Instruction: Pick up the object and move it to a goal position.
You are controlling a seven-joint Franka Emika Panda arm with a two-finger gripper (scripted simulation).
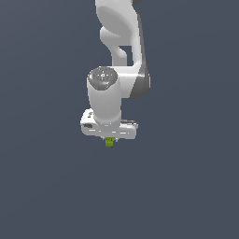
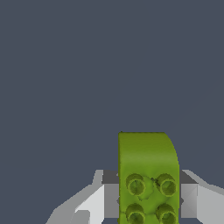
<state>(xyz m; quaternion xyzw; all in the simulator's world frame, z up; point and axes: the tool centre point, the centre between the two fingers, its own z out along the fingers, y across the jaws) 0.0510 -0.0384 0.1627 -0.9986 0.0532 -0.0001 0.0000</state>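
Observation:
The object (image 1: 109,142) is a tiny yellow-green block that pokes out just below the white hand of the arm in the exterior view. In the wrist view the object (image 2: 148,175) fills the space between the two grey fingers (image 2: 110,194), and round studs show on its face. My gripper (image 1: 109,140) is shut on it, one finger pressing each side. The fingertips themselves just show below the hand in the exterior view. No goal marker shows in either view.
A plain dark grey-blue surface (image 1: 46,186) fills both views. The white arm (image 1: 119,42) rises behind the hand toward the top of the exterior view. No other objects show.

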